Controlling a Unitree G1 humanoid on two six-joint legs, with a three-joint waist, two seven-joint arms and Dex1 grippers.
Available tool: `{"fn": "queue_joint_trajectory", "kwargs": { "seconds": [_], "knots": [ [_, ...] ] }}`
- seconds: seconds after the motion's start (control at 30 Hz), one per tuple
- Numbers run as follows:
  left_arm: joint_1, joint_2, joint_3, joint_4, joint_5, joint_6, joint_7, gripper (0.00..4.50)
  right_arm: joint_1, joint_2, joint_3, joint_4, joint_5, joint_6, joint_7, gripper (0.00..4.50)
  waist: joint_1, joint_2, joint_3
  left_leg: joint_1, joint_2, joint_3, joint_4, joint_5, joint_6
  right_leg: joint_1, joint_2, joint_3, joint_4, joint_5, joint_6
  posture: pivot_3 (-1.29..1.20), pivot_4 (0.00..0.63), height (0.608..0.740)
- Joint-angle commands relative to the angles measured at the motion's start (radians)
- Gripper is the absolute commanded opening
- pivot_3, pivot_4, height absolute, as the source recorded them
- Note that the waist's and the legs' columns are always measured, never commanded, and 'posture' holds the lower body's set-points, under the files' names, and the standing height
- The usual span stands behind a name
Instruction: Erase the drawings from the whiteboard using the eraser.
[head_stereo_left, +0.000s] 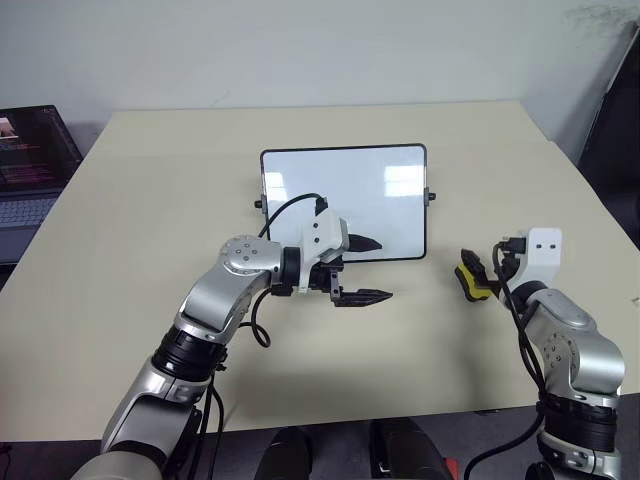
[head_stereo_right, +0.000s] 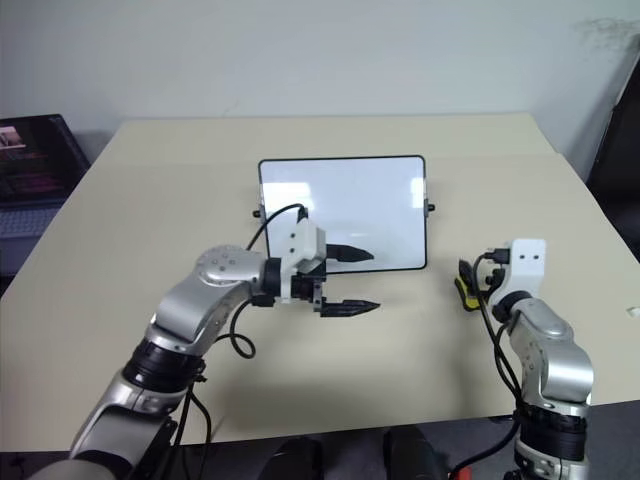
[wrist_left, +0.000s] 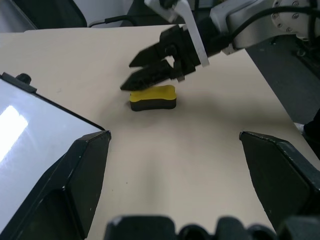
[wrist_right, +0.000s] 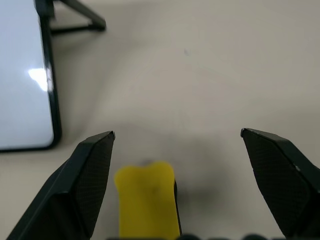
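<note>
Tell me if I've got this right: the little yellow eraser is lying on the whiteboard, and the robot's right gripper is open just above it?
Not quite. The yellow eraser lies on the tan table, off to the side of the whiteboard, not on it. The left wrist view shows bare table between them. The rest holds: the right gripper is open just above it.

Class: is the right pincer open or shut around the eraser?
Open. The right pincer has its fingers spread wide, and the eraser lies loose on the table between them.

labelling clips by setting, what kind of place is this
Probably an office or lab workspace: a plain beige table against a bare wall, a small whiteboard with a yellow eraser beside it, and an open laptop alongside.
</note>
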Motion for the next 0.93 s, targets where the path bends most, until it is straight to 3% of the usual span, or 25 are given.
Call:
{"fn": "queue_joint_trajectory", "kwargs": {
  "seconds": [0.03, 0.27, 0.53, 0.8, 0.93],
  "knots": [
    [0.058, 0.003, 0.112, -0.054, 0.013, -0.012, 0.124, 4.5, -0.01, 0.005, 0.021, -0.097, 0.03, -0.096, 0.011, 4.44, -0.003, 0.0, 0.0, 0.0, 0.0, 0.0, 0.0, 0.0, 0.0, 0.0, 0.0, 0.001, 0.0, 0.0, 0.0, 0.0, 0.15, 0.74],
    [0.361, -0.058, 0.284, -0.278, 0.013, 0.044, 0.42, 4.5, 0.148, 0.085, 0.154, -0.223, 0.037, -0.27, 0.021, 4.44, 0.003, 0.001, -0.001, -0.001, 0.003, -0.003, 0.0, 0.0, 0.0, 0.0, -0.008, 0.0, 0.0, 0.0, 0.0, 0.0, 0.15, 0.74],
    [0.531, -0.186, 0.381, -0.351, 0.156, -0.041, 0.743, 4.5, 0.361, 0.097, 0.226, -0.145, -0.033, -0.611, 0.076, 4.44, 0.009, 0.001, -0.001, 0.001, 0.0, -0.005, 0.004, 0.0, 0.0, 0.006, -0.009, -0.001, -0.001, -0.001, 0.004, 0.0, 0.15, 0.74],
    [0.697, -0.264, 0.398, -0.342, 0.218, -0.078, 0.874, 4.5, 0.497, 0.095, 0.204, -0.137, 0.03, -0.625, 0.083, 4.44, 0.006, 0.001, -0.002, 0.003, 0.001, -0.005, 0.007, 0.0, 0.0, 0.008, -0.008, -0.001, 0.0, -0.003, 0.006, 0.0, 0.15, 0.74],
    [0.745, -0.302, 0.407, -0.376, 0.206, -0.045, 0.913, 4.5, 0.496, 0.085, 0.184, -0.123, 0.077, -0.565, 0.078, 4.44, 0.007, 0.001, -0.002, 0.002, 0.001, -0.005, 0.01, 0.0, 0.0, 0.008, -0.008, -0.001, 0.0, -0.003, 0.007, 0.0, 0.15, 0.74]
  ]
}}
